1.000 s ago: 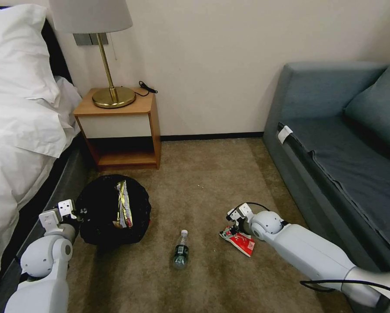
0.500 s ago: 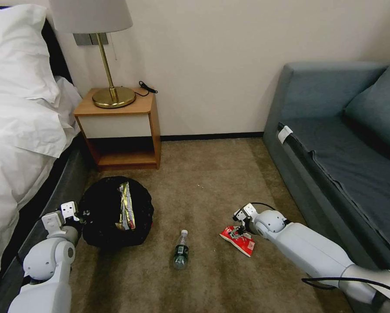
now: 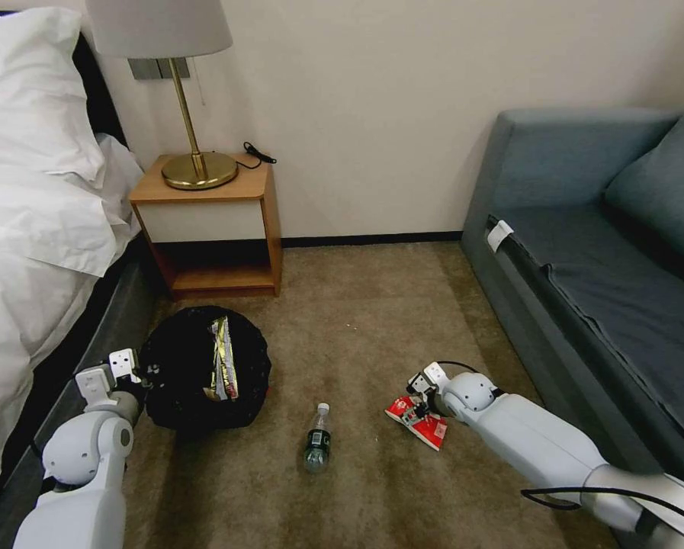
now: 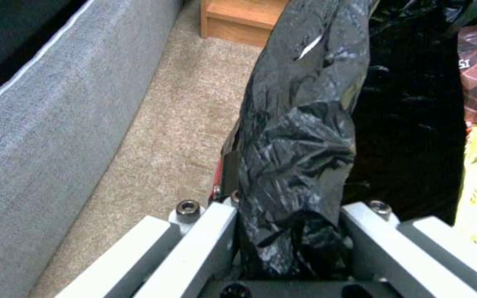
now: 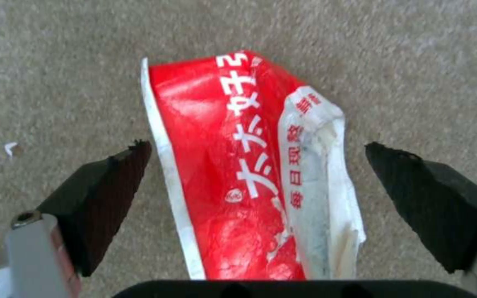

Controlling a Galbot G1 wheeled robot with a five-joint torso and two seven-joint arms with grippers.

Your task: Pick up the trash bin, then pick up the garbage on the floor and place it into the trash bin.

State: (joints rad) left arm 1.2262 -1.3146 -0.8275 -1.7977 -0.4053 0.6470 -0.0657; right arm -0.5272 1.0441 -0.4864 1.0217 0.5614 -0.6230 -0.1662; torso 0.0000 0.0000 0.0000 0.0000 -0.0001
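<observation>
Trash bin sits on the carpet beside the bed, wrappers inside, the left end effector at its rim; the red-and-white packet (bottle nearby) lies under the right end effector. Left wrist view — fingers clamp the bin's black liner. Right wrist view — pads spread apart, straddling the packet.
</observation>
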